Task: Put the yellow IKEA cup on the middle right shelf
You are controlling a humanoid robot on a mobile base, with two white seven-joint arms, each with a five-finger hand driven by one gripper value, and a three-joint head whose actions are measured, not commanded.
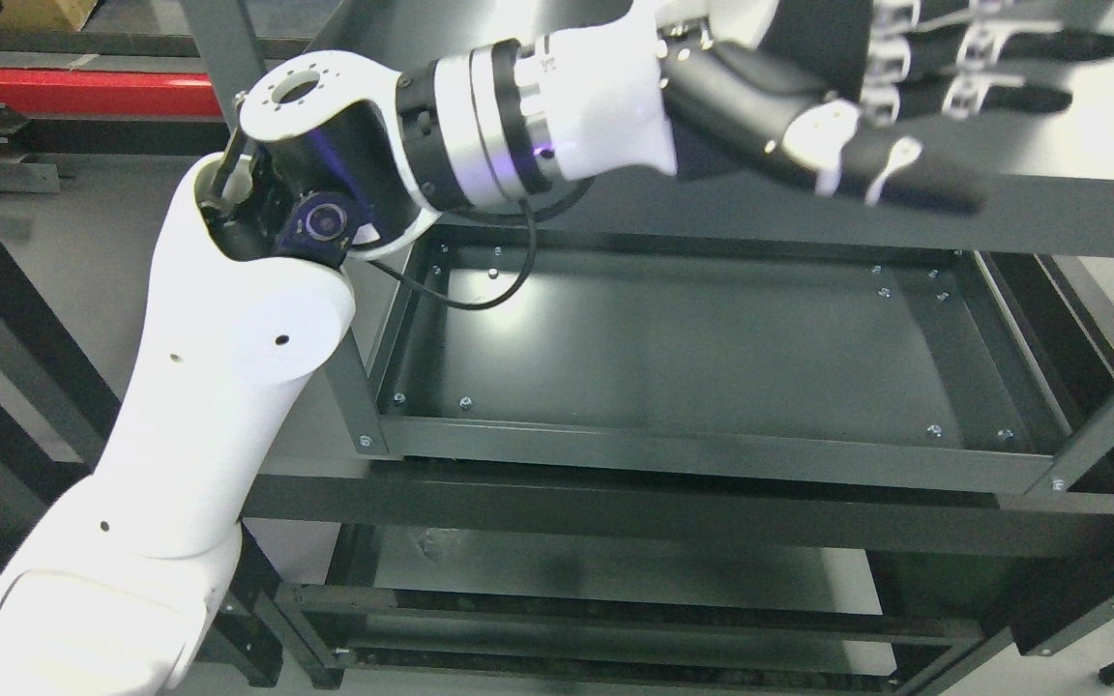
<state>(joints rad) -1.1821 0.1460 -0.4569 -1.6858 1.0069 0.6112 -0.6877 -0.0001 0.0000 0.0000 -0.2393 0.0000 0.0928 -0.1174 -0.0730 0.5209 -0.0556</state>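
**Left hand open above top shelf, no cup visible**

Left arm (228, 387) entering from lower left, elbow bent, forearm reaching right across the upper part of the rack (364, 406). Left hand (905, 87) at top right, fingers (1031, 43) stretched out straight, released, gripping nothing. Hand positioned over the top shelf (1079, 164), slightly motion-blurred; contact with the surface unclear. Black cable (509, 280) looping down from the wrist. Middle shelf tray (712, 367) below, dark metal, bolt heads at the corners. Lower shelf (615, 570) partly visible underneath. Yellow IKEA cup: location cannot be told from this view.
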